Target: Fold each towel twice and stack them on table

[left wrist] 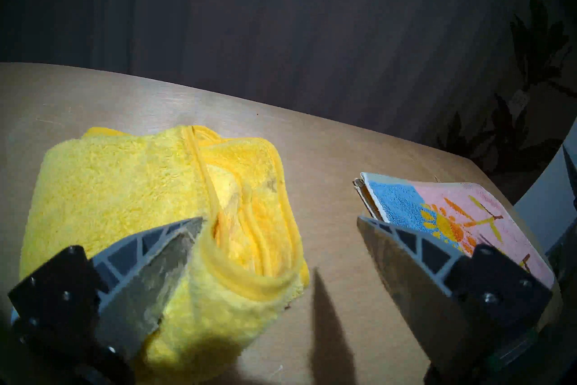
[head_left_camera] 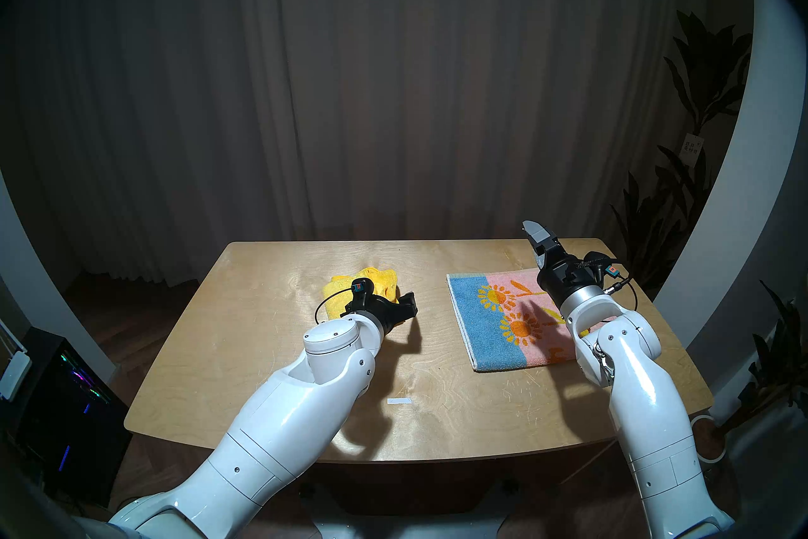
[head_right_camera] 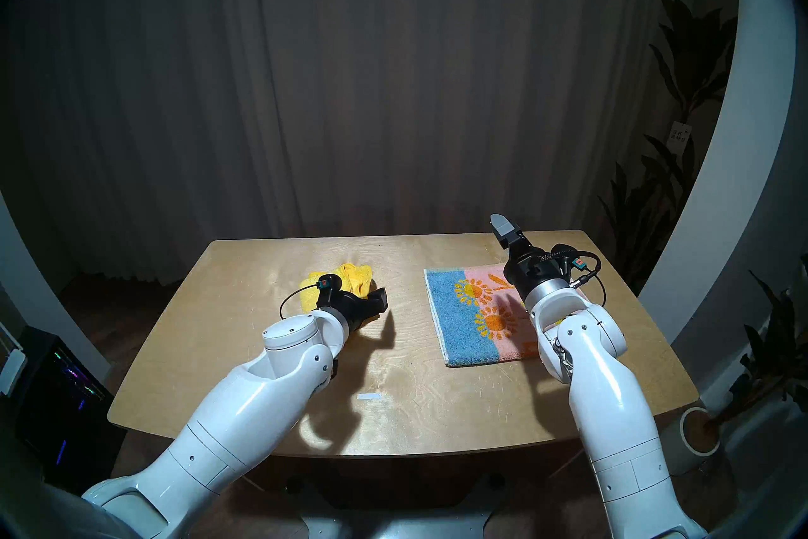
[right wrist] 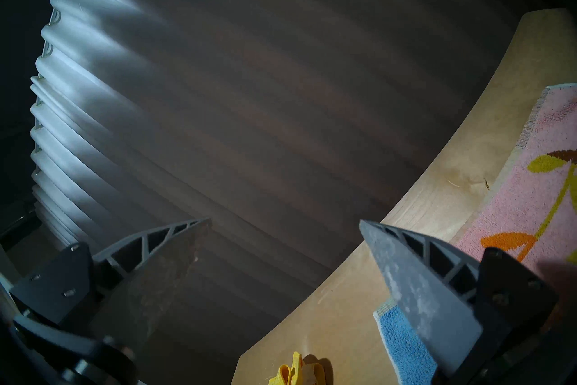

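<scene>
The yellow towel lies folded in a thick, slightly rumpled bundle at the middle of the table. My left gripper is open at its near right corner. In the left wrist view, one finger rests against the yellow towel and the other stands apart over bare wood, nothing held. The pink towel with a blue band and sunflowers lies flat at the right. My right gripper hangs open and empty above that towel's far edge, its fingers wide apart.
A white tape mark sits near the table's front middle. Dark curtains hang behind the table. Potted plants stand at the right. A computer case with lights is on the floor at the left.
</scene>
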Tool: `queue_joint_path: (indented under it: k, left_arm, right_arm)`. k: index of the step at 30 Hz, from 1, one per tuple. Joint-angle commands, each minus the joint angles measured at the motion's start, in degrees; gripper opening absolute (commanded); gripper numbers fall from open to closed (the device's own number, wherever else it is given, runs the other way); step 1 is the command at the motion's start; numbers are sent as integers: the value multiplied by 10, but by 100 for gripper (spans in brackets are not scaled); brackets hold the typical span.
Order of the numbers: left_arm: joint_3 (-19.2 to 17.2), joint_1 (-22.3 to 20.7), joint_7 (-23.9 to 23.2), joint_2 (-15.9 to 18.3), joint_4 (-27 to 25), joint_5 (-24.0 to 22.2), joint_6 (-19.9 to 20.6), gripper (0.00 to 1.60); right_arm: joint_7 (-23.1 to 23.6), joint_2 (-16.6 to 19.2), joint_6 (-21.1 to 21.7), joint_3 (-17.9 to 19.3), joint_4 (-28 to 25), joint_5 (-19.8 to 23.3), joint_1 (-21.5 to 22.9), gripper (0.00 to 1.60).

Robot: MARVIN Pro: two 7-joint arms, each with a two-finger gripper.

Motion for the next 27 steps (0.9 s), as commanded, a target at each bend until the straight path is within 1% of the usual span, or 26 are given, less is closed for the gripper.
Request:
queue_joint_path:
  k: [1, 7, 11, 13, 14, 17, 18, 19, 21, 22, 25, 26, 27]
  left_arm:
    - [9, -26, -5, -26, -11, 6, -14, 160]
    - [8, -17, -4, -34, -16, -4, -19, 160]
    - [-9, -2, -19, -43, -23, -37, -26, 160]
    - [-19, 8, -39, -43, -27, -60, -34, 160]
    - [-29, 17, -49, -44, -32, -78, -41, 160]
    - [-52, 40, -78, -32, -63, -110, -57, 160]
    - [-73, 52, -86, -35, -77, -140, -59, 160]
    - [-83, 55, -89, -35, -78, -152, -60, 160]
    - [-107, 70, -98, -30, -99, -181, -60, 160]
    - [-116, 72, -94, -33, -100, -193, -60, 160]
    - [-143, 93, -99, -27, -130, -236, -54, 160]
    - [-145, 92, -103, -26, -130, -243, -50, 160]
    - [-152, 100, -104, -26, -143, -260, -45, 160]
  right_arm:
    - [9, 13, 0, 16, -10, 0, 15, 160]
    - [11, 21, 5, 18, -4, -1, 26, 160]
    - [12, 25, 9, 17, 0, -2, 33, 160]
    - [13, 27, 10, 17, 4, -3, 36, 160]
    - [13, 28, 11, 17, 6, -3, 36, 160]
    - [11, 32, 13, 18, 7, -4, 35, 160]
    - [8, 32, 14, 20, 5, -4, 32, 160]
    - [8, 33, 14, 21, 4, -3, 30, 160]
    - [6, 32, 16, 24, 3, -2, 23, 160]
    - [5, 31, 15, 25, 2, -1, 19, 160]
    - [-3, 31, 15, 30, -5, -2, 7, 160]
    - [-8, 30, 15, 32, -10, -1, 2, 160]
    - [-13, 30, 15, 35, -16, -1, -3, 160]
